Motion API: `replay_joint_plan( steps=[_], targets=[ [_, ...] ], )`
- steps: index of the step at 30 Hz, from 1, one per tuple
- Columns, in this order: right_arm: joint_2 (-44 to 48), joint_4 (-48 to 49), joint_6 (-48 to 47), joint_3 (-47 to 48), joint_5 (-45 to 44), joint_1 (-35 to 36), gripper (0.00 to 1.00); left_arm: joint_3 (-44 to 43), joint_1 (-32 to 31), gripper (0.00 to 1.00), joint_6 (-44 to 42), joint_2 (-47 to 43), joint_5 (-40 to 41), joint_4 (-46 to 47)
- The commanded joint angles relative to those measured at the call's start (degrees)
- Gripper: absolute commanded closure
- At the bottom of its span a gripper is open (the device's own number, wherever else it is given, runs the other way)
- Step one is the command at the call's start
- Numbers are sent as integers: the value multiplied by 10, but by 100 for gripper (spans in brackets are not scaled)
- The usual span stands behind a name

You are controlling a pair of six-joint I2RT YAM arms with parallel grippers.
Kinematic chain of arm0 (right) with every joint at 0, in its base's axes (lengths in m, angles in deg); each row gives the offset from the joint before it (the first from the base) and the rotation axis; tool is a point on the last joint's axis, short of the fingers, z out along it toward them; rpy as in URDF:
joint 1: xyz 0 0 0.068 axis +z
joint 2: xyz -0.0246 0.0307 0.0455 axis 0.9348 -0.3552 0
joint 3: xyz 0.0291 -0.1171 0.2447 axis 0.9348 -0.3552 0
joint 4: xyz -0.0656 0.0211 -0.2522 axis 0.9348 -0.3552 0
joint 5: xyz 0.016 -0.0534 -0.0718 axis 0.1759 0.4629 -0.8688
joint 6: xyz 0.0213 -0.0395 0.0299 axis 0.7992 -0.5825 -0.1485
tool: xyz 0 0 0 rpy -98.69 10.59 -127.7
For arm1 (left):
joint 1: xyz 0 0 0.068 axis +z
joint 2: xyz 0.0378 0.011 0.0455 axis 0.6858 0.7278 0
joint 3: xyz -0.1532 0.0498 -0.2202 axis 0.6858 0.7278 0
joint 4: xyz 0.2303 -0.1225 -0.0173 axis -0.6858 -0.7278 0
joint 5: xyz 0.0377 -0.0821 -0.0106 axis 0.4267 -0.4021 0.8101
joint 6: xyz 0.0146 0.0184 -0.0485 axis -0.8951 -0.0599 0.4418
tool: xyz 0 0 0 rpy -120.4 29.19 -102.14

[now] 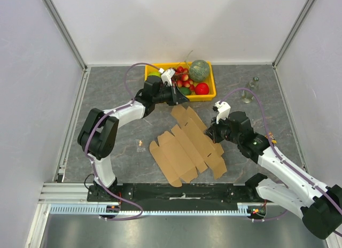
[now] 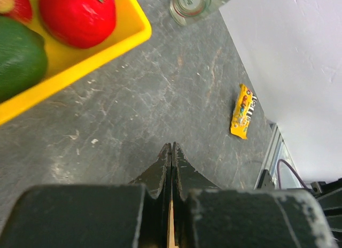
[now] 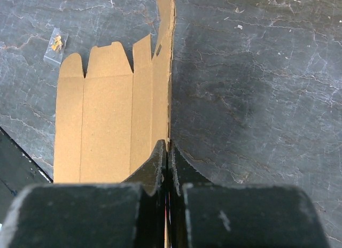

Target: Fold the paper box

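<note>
The paper box (image 1: pixel 187 146) is an unfolded brown die-cut sheet at mid-bench, its gripped side held up off the bench. It slants from near the yellow crate (image 1: pixel 209 94) toward the arms' bases, flaps splayed along both long sides.

The right claw (image 1: pixel 210 133) is pressed together on the sheet's right-hand edge. The right wrist view shows that edge running straight into the slit between its black fingers (image 3: pixel 157 162), with creased panels and rounded flaps spreading away to the left.

The left claw (image 1: pixel 184 101) sits at the sheet's far end, just in front of the crate. From above the contact is hard to make out. The left wrist view shows its fingers (image 2: pixel 160 173) shut tight, with a thin tan sliver, apparently the cardboard, pinched between them.

Only the top view takes in the whole sheet; the lower part of each wrist view is filled by its own claw body.

The crate, cut off at the corner of the left wrist view, holds a netted melon (image 1: pixel 199 70), a round red fruit (image 1: pixel 201 88) and a green one (image 2: pixel 18 55). A clear glass jar (image 1: pixel 248 93) stands on the grey bench (image 1: pixel 117 87) to the right of the crate. A yellow sweets packet (image 2: pixel 244 110) lies near the side wall, its printing too small to read. A small clear bag (image 3: pixel 55 45) holding yellow bits lies beside the sheet's left side.
</note>
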Motion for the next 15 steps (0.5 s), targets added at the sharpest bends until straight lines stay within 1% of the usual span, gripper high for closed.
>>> replay_joint_plan(
  steps=[1, 15],
  targets=[
    [-5, 19, -9, 9, 6, 0, 100, -12, -15, 98, 10, 6, -25, 8],
    [-18, 18, -2, 19, -48, -1, 100, 58, -16, 98, 16, -40, -47, 42]
  ],
)
